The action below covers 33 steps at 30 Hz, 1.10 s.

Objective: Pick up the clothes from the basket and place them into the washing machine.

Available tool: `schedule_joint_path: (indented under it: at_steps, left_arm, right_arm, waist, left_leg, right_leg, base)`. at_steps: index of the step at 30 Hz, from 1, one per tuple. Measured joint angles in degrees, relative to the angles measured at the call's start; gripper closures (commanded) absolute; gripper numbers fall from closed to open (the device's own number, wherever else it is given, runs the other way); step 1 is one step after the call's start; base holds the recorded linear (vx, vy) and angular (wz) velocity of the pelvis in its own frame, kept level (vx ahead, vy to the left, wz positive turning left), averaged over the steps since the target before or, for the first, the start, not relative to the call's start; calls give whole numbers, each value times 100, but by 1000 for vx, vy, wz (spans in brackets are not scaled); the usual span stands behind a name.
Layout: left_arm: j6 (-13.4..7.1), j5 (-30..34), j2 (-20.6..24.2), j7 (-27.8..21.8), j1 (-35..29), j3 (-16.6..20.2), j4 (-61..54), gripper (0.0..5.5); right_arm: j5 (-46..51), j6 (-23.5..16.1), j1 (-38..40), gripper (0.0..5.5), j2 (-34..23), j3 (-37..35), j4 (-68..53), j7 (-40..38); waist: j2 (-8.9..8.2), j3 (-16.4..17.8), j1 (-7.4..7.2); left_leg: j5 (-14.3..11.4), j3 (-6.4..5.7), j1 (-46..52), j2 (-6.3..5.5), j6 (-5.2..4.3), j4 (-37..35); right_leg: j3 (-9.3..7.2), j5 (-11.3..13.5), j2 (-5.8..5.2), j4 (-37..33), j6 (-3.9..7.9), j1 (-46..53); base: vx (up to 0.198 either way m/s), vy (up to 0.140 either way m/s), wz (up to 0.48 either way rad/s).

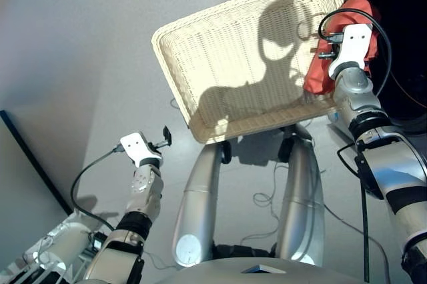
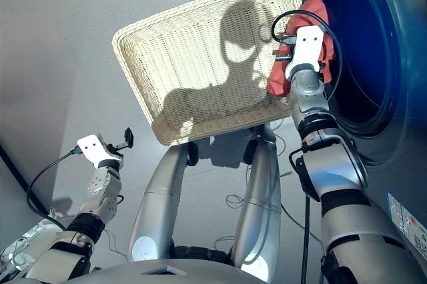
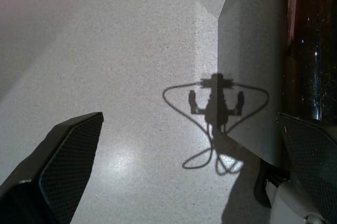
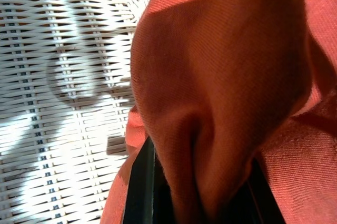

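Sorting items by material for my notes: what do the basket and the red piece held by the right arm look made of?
The cream rectangular basket looks like woven wicker or plastic rattan, matte; interlaced strands show in the right wrist view. The red cloth looks like soft matte woven fabric, with fine weave and folds, pinched in the right gripper.
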Motion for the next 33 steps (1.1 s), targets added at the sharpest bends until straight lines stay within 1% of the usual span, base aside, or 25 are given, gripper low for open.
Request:
schedule_joint_path:
  at_steps: [2, 4, 5, 6, 7, 9, 10, 12, 13, 15, 17, 20, 21, 22, 24, 28, 31, 33]
  left_arm:
    - [0, 2, -1, 0, -2, 5, 16, 0]
    - [-2, 3, -1, 2, -2, 9, 21, 0]
    - [-3, 8, -1, 3, -10, 19, 22, 0]
    - [-4, 7, 0, 6, -10, 34, 28, 0]
    - [-4, 14, -3, 11, -18, 37, 37, 0]
    - [-5, 33, -6, 34, -17, 59, 44, 0]
    - [-8, 50, -5, 75, -17, 82, 46, 0]
    - [-17, 147, -6, 221, -19, 217, 40, 0]
    - [-45, 227, -1, 335, -20, 270, 38, 0]
    - [-128, 356, 1, 486, -21, 290, 4, 0]
    - [-148, 410, 1, 547, -26, 294, -65, 0]
    - [-170, 467, 3, 685, -30, 296, -161, 0]
    - [-169, 521, 3, 714, -32, 296, -172, 0]
    - [-175, 542, 4, 734, -25, 296, -192, 0]
    - [-180, 549, 4, 766, -20, 296, -240, 0]
    - [-183, 547, 4, 777, 48, 300, -256, 0]
    - [-183, 544, 4, 777, 101, 309, -253, 0]
    - [-179, 532, 3, 776, 104, 310, -253, 0]
  right_arm:
    - [0, -1, 93, 550, 52, -57, -4, -45]
    - [0, -2, 230, 550, 103, -131, -11, -106]
    - [-3, -2, 295, 550, 103, -150, -50, -147]
    - [-3, -12, 385, 550, 111, -191, -155, -221]
    - [-17, -10, 448, 550, 111, -247, -231, -293]
    - [-135, -23, 615, 550, 166, -470, -510, -562]
    - [-235, -35, 681, 550, 185, -550, -597, -710]
    - [-484, -57, 788, 550, 223, -800, -794, -1158]
    - [-662, -111, 810, 550, 220, -945, -832, -1508]
    - [-911, -127, 817, 550, 91, -1238, -860, -1977]
    - [-1056, -114, 790, 550, -155, -1346, -861, -2307]
    - [-1603, -72, 737, 550, -563, -1593, -840, -2985]
    - [-1825, 94, 699, 550, -730, -1597, -775, -3219]
    - [-1910, 148, 707, 550, -704, -1626, -741, -3497]
    - [-2305, 401, 699, 550, -832, -1625, -563, -3647]
    - [-2536, 632, 691, 550, -1007, -1714, -289, -4007]
    - [-2637, 846, 677, 550, -1098, -1738, -82, -4186]
    - [-2706, 984, 644, 550, -1160, -1742, -24, -4315]
  waist:
    - [-1, 1, -7]
    - [-3, 0, -10]
    - [-5, -1, -27]
    - [-11, -6, -28]
    - [-14, -7, -66]
    - [-18, -11, -74]
    - [-23, -14, -106]
    - [-26, -16, -145]
    - [-31, -39, -156]
    - [-29, -79, -156]
    - [-30, -83, -146]
    - [-29, -84, -142]
    - [-28, -84, -136]
    - [-22, -88, -127]
    - [-22, -94, -98]
    - [-26, -151, 2]
    - [-27, -186, 10]
    - [-27, -186, -6]
  left_leg:
    - [2, 0, 120, 6, 0, -60]
    - [2, 2, 263, 12, 0, -120]
    - [1, 2, 314, 14, 1, -181]
    - [4, 2, 358, 11, 10, -247]
    - [4, 5, 382, 12, 12, -270]
    - [23, 4, 451, 0, 18, -386]
    - [48, 7, 490, -5, 22, -420]
    - [77, 4, 575, -12, 0, -509]
    - [86, 3, 602, -17, -7, -552]
    - [87, -3, 614, -33, -5, -590]
    - [91, -19, 630, -51, 0, -615]
    - [96, -80, 650, -75, 7, -611]
    - [100, -107, 674, -86, 13, -612]
    - [101, -118, 677, -94, 16, -606]
    - [115, -136, 671, -120, 37, -619]
    - [122, -164, 586, -164, 54, -611]
    - [130, -183, 480, -195, 84, -556]
    - [111, -179, 415, -217, 112, -516]
  right_leg:
    - [-10, 20, 4, -80, 6, 126]
    - [-14, 45, 1, -133, -21, 271]
    - [-16, 28, 3, -187, 8, 324]
    - [-20, 33, 2, -220, 17, 368]
    - [-20, 33, 4, -266, 18, 390]
    - [-27, 43, 5, -316, 28, 435]
    - [-30, 49, 7, -345, 33, 466]
    - [-45, 61, 11, -428, 37, 551]
    - [-48, 75, 10, -464, 25, 575]
    - [-57, 81, 5, -480, 20, 581]
    - [-76, 80, 3, -477, 26, 595]
    - [-166, 69, -21, -480, 39, 656]
    - [-191, 67, -37, -483, 42, 698]
    - [-190, 61, -47, -482, 49, 711]
    - [-191, 43, -77, -482, 73, 712]
    - [-204, 23, -118, -483, 134, 662]
    - [-210, 36, -144, -480, 166, 590]
    - [-209, 75, -162, -483, 150, 551]
  base:
    - [0, 0, 0]
    - [0, 0, 0]
    - [0, 0, 0]
    - [0, 0, 0]
    - [0, 0, 0]
    - [0, 0, 0]
    - [0, 0, 0]
    - [0, 0, 0]
    - [0, 0, 0]
    - [0, 0, 0]
    - [0, 0, 0]
    - [0, 0, 0]
    - [0, 0, 0]
    - [0, 0, 0]
    - [0, 0, 0]
    - [0, 0, 0]
    - [0, 0, 0]
    - [3, 26, 16]
